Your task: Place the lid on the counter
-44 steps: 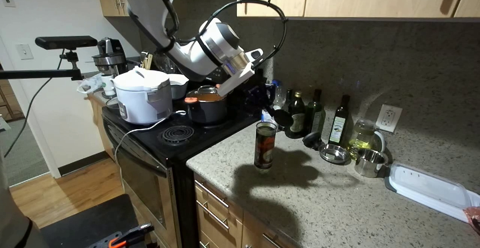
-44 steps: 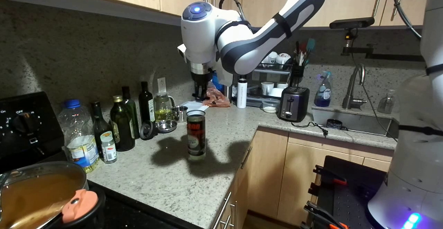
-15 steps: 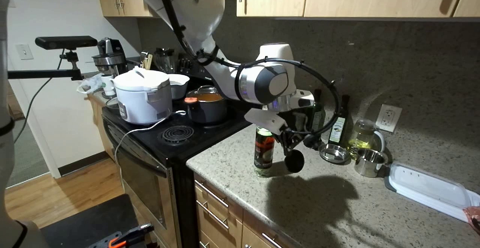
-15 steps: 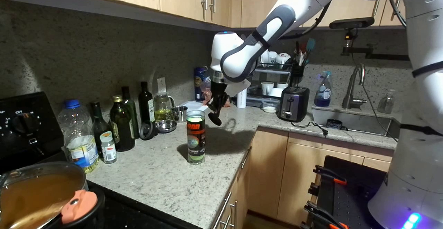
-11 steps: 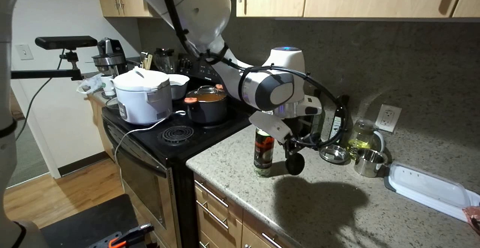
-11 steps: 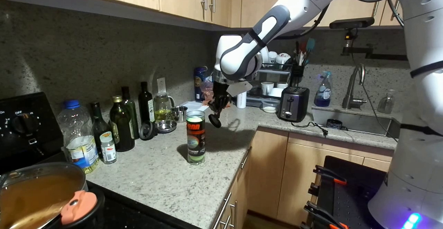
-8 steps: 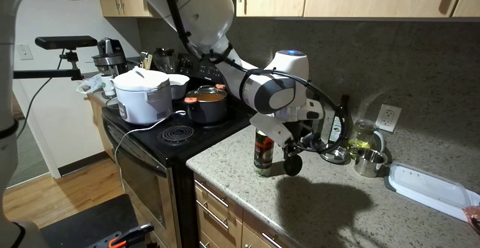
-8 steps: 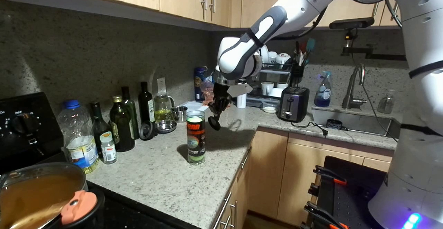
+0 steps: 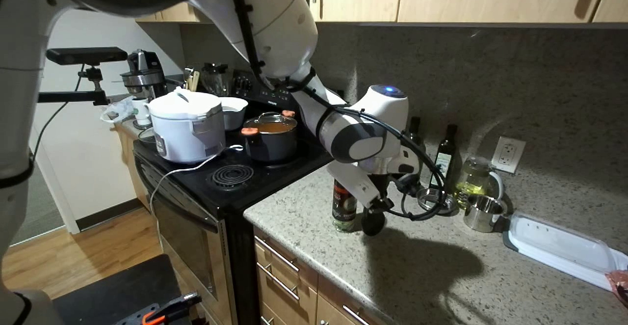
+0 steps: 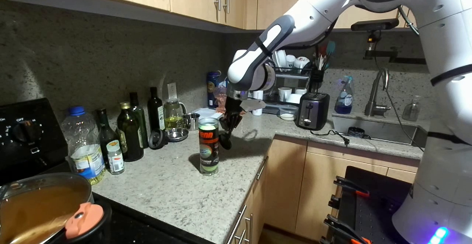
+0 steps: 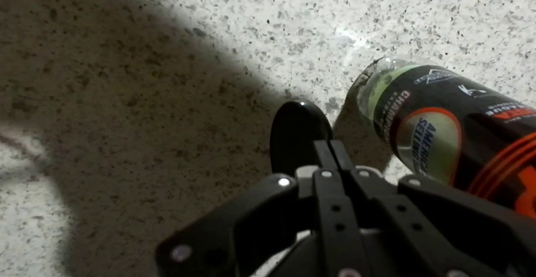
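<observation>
Lower than half a second ago, the gripper (image 11: 329,143) has brought the lid (image 11: 293,139) down nearer the tube (image 10: 209,147), which has not shifted. Closed, it pinches the lid, which hangs steeply tilted, apart from the tube, over the counter (image 11: 418,17); whether it touches cannot be told. Carrying looks nearly done; setting down and letting go remain. Thin, round and glossy black, the lid would probably tip flat onto the hard, speckled counter. Clear plastic seems to form the tube, under a black-and-red label.

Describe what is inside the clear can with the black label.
Inside the can, pale green tennis balls seem to show near top and bottom; the label covers most of the middle, hiding how many.
</observation>
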